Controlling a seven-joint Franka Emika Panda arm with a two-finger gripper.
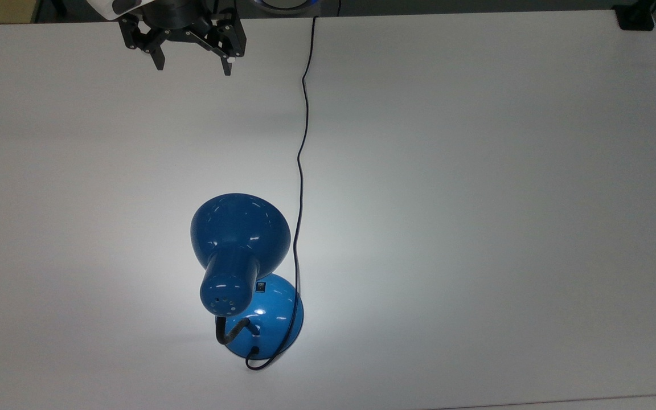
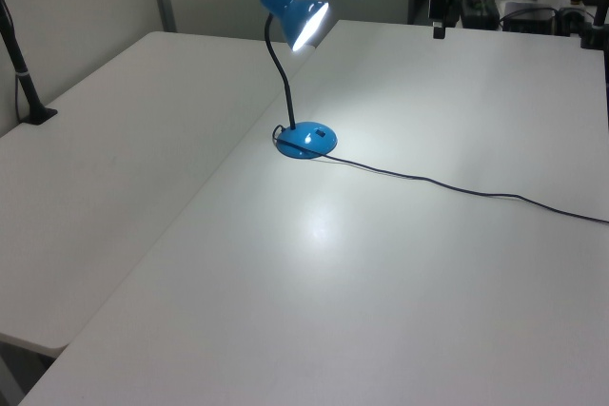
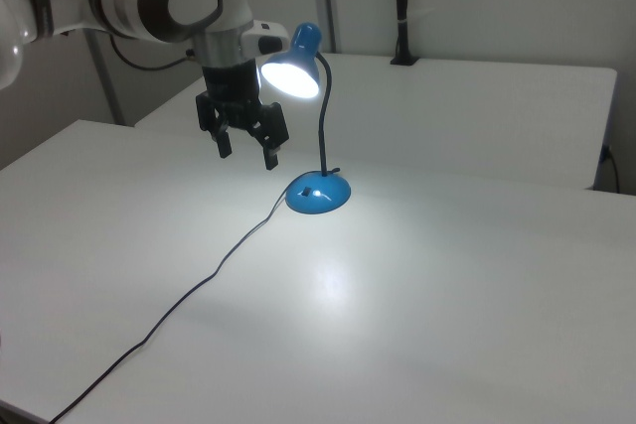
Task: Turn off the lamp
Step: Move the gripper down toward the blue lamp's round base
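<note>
The blue lamp [image 1: 240, 245] stands on the white table [image 1: 476, 199], lit, casting a bright patch. Its bell shade [image 3: 295, 69] glows, and a black neck [image 3: 324, 136] curves down to the round base [image 3: 318, 193]. A small black switch [image 1: 260, 286] sits on the base [image 1: 271, 319]. In the left view the lamp [image 2: 297, 18] stands at the far middle, with its base [image 2: 306, 139] below. The thin black cord [image 1: 300, 159] runs from the base across the table. My gripper [image 1: 192, 65] hangs open above the table, well away from the lamp, at the top view's upper left. In the right view my gripper [image 3: 246, 153] is left of the shade.
A black clamp [image 1: 634, 20] sits at the table corner in the top view's upper right. A black post [image 2: 24, 73] is clamped to the neighbouring table in the left view. The cord [image 2: 457, 185] crosses the table to the left view's right edge.
</note>
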